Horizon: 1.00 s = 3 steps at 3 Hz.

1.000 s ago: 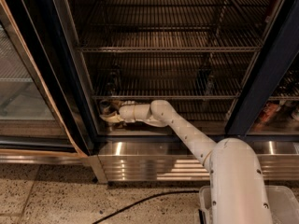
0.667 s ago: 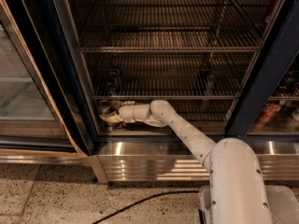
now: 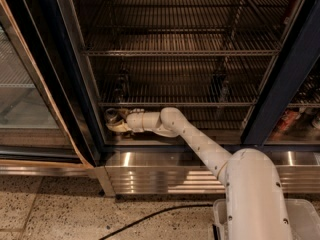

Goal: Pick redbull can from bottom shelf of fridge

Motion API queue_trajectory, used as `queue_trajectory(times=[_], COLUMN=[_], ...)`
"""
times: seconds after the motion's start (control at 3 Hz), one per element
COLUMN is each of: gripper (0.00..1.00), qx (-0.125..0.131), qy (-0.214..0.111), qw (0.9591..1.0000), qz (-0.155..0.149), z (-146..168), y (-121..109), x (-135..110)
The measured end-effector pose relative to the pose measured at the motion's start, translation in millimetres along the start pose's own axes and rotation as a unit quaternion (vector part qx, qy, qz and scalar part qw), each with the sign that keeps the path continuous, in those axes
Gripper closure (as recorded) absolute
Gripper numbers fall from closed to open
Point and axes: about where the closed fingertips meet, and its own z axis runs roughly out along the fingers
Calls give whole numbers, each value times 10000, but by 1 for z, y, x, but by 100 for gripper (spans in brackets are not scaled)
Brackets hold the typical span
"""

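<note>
The fridge (image 3: 165,171) stands open, with a dark frame, wire racks and a louvred steel base. The redbull can (image 3: 110,116), small and silvery with a shiny round top, stands at the far left of the bottom shelf (image 3: 150,136). My gripper (image 3: 117,122) is reached in low from the right and sits right at the can, touching or flanking it. The can's lower body is hidden by the gripper.
The left glass door (image 3: 30,99) is swung open. The dark right door post (image 3: 280,84) stands close to my arm. A red-orange can (image 3: 288,119) shows behind the right glass. Wire racks (image 3: 180,51) hang above. A black cable (image 3: 150,216) lies on the speckled floor.
</note>
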Motion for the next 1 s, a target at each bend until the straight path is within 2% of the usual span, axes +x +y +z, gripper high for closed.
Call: queue_trajectory(times=[0.33,0.67,1.0], gripper=[100,100,100], qx=[43,199,296], qy=[-237,-445,-456], qw=[9996,9982,9971], qz=[-123,-348,-534], z=[-13,-43,-71], y=[12,27,45], x=[-22,-54,-77])
